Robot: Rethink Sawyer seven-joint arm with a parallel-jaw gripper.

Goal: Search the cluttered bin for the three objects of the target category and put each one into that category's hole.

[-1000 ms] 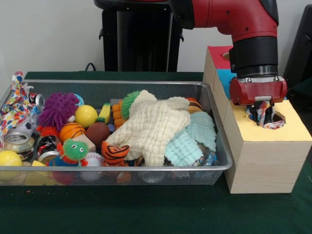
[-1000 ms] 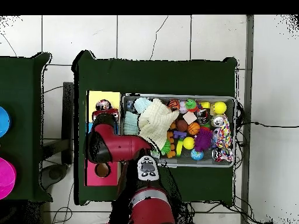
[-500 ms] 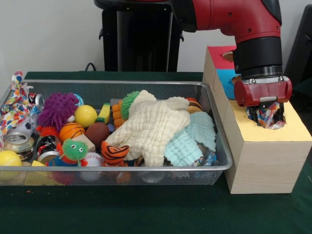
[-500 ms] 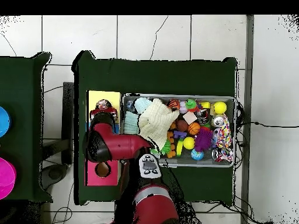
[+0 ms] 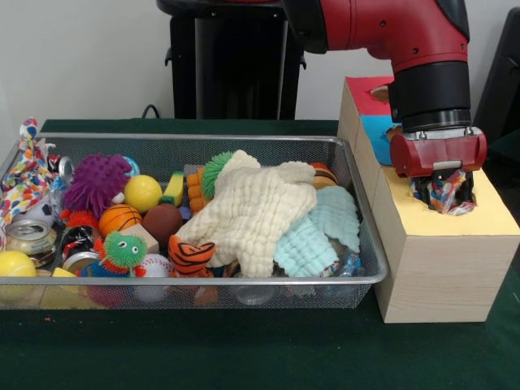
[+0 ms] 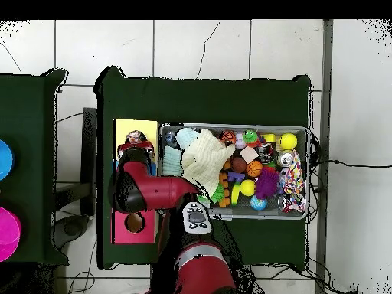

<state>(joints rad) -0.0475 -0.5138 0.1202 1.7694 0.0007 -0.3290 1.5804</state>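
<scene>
My gripper point(image 5: 443, 193) hangs over the hole in the yellow top of the wooden box point(image 5: 487, 218), fingers down at the opening. It is open around a multicoloured plastic bag point(image 5: 441, 192), which bulges between the fingers and dips into the hole. A second, polka-dotted plastic bag lies at the left end of the wire bin point(image 5: 244, 280). In the overhead view the gripper point(image 6: 135, 142) sits on the box's yellow section point(image 6: 126, 126), left of the bin point(image 6: 230, 126).
A cream cloth point(image 5: 256, 207) and a mint cloth point(image 5: 313, 236) cover the bin's right half. Balls, spiky toys, a tiger-striped toy point(image 5: 191, 253) and cans crowd its left half. Blue and red box sections point(image 5: 370, 93) lie behind the yellow one.
Over the last second the gripper shifted slightly right over the yellow hole with the plastic bag still between its fingers; since half a second ago it has barely moved.
</scene>
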